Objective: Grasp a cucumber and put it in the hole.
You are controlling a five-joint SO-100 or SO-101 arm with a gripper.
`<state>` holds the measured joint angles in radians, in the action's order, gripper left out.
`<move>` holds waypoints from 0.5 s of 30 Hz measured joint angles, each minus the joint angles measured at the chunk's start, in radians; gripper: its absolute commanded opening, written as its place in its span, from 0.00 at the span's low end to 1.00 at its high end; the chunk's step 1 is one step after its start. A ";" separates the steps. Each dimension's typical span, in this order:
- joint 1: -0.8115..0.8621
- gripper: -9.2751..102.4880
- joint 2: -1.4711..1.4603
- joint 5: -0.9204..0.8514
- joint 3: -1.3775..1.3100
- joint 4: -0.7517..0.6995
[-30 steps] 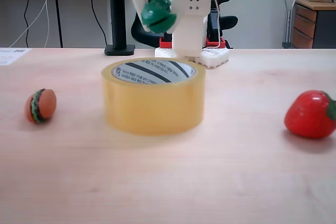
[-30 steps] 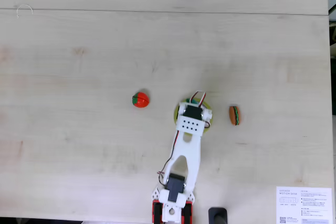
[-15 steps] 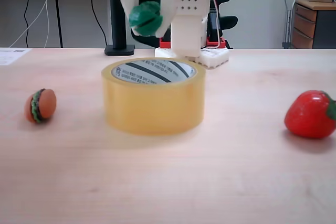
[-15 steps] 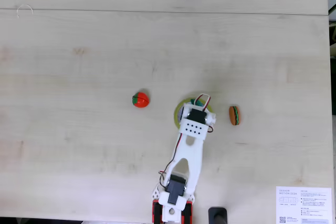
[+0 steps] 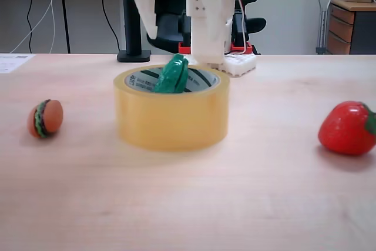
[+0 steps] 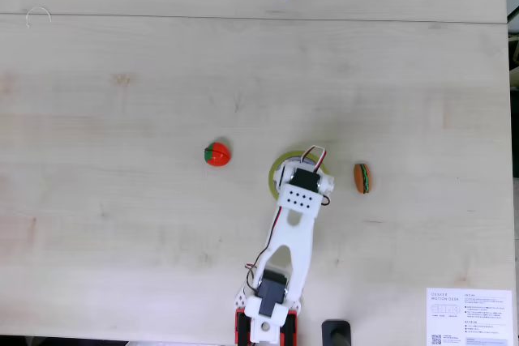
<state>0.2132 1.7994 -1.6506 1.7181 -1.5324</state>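
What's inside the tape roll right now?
The cucumber stands tilted in the hole of the tape roll, top poking above the rim. Its lower part is hidden by the roll's wall.

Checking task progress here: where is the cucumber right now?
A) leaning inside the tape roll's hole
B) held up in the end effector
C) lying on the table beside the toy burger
A: in the side-on fixed view, the cucumber leans inside the tape roll, its top above the rim.

My fingers (image 5: 173, 19) hang spread apart over the wide yellowish tape roll (image 5: 171, 116). Its round hole (image 5: 200, 79) is partly blocked by the dark-green toy cucumber (image 5: 173, 75) leaning inside. The small toy burger (image 5: 45, 118) and the red toy strawberry (image 5: 348, 127) sit well apart on either side, with bare worktop (image 5: 188, 204) between.
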 measured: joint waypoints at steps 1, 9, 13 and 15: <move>0.000 0.33 0.006 0.000 0.000 0.000; 0.000 0.33 0.083 0.000 0.025 0.000; 0.000 0.33 0.149 0.000 0.080 0.000; 0.000 0.32 0.207 0.000 0.129 0.000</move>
<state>0.2132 2.0064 -1.6506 1.8469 -1.5324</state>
